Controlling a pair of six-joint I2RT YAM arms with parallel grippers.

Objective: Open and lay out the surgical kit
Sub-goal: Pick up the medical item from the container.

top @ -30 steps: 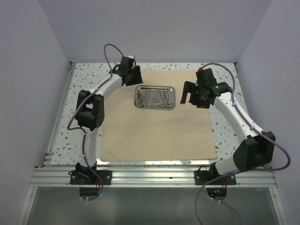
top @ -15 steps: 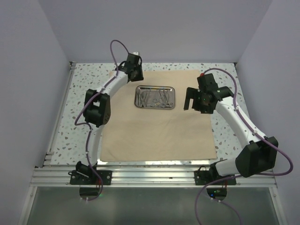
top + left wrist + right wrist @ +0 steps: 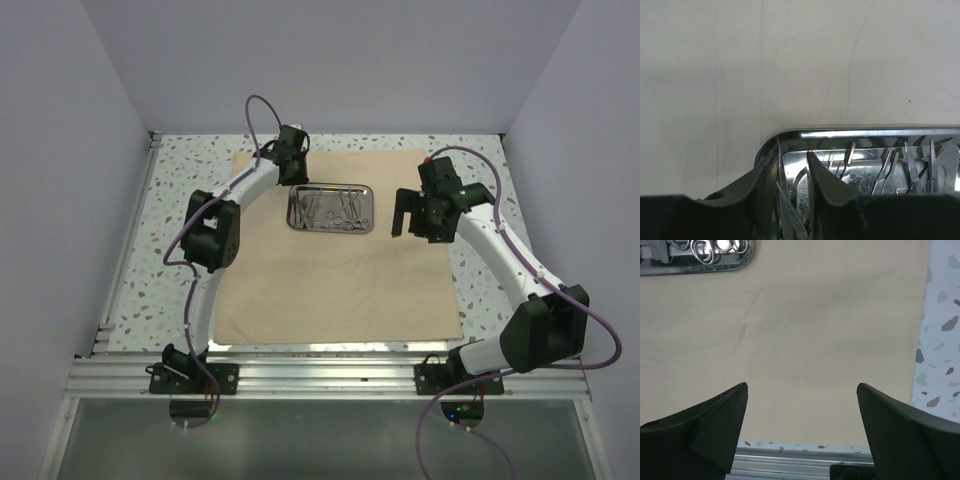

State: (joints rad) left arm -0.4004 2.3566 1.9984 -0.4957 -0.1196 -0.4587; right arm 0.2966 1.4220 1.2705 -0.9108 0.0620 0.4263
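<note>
Item one, the wrap: the beige cloth is lying opened out flat on the speckled desk. It is covering most of the middle of the surface. Faint creases are showing across it in the right wrist view.

Item two, the container: the steel tray is sitting on the far half of the cloth, long side running left to right. It is resting level, with cloth showing all round it.

Contents: several slim steel instruments are lying loose inside the tray, crossing one another. All are staying within its walls. In the right wrist view, ring handles are showing at one end of the tray. In the left wrist view, thin blades and shafts are lying against the shiny floor behind the rim. An exact count is not possible from these views.

Left tool: it is standing at the tray's far-left corner. Seen from its own camera, the tool is straddling slim instruments, both fingers inside the rim. The jaws are standing only narrowly apart. Whether they are pressing on the instruments I cannot tell.

Right tool: it is hanging over bare cloth, to the right of the tray and apart from it. Its jaws are standing wide apart with nothing between them. The speckled desk is showing past the cloth's right edge.
</note>
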